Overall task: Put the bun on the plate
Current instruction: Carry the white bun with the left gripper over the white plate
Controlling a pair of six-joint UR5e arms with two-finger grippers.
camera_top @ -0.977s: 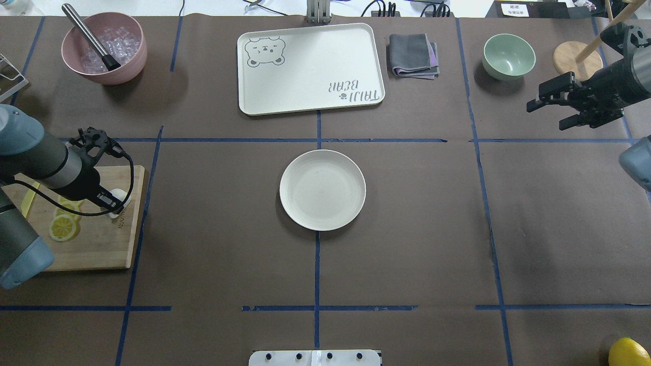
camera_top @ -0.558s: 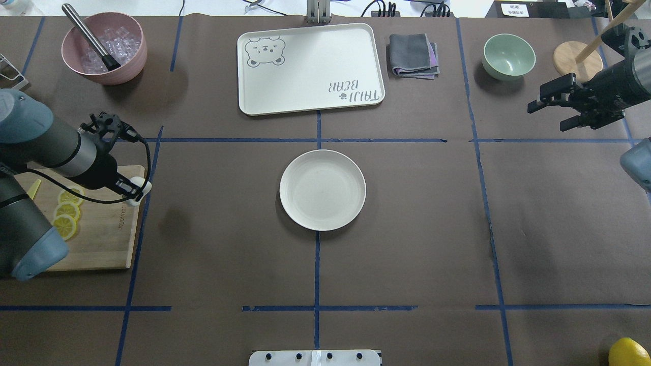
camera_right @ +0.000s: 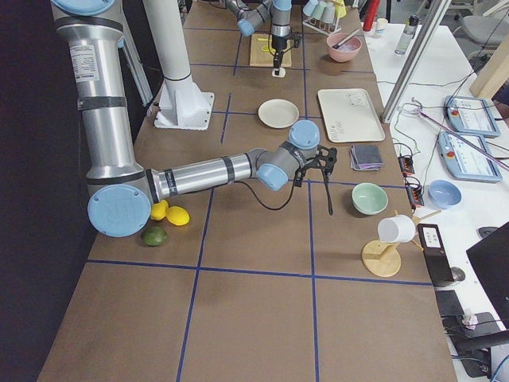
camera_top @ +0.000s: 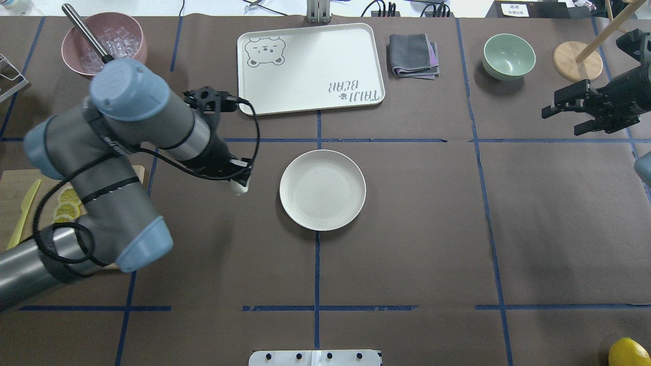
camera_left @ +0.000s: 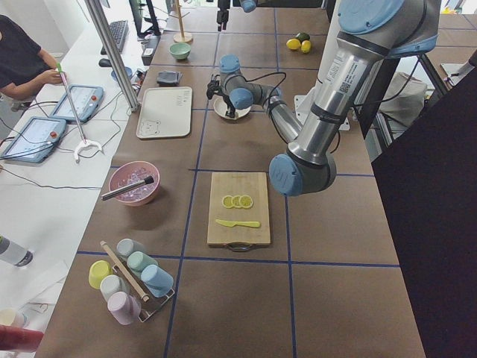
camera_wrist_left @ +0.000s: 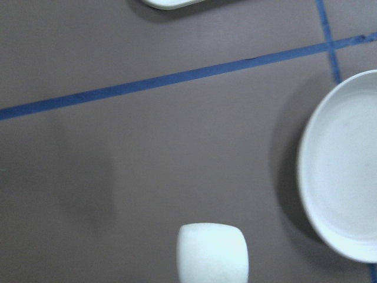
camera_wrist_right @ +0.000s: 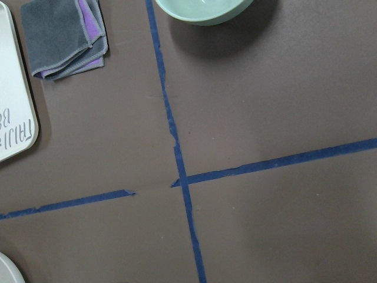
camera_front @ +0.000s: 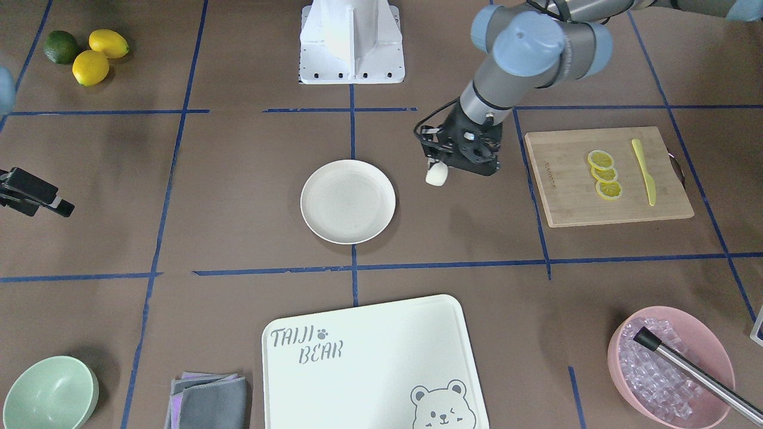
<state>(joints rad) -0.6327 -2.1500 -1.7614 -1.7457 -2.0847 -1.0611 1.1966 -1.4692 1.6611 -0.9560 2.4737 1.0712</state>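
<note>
so the left tool is gripping the small smooth white bun over brown surface just left of the bare round cream plate mid-frame, while the right tool is spread wide, holding nothing, far right

The left arm is made of fat grey tubes with round blue caps. A thin black cable loops to the black left gripper.

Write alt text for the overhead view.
The left gripper holds a small white bun just left of the empty round plate at the table's centre, not yet over it. The right gripper hangs open at the far right edge. A bear-printed tray, a folded cloth and a green bowl line the back.
</note>
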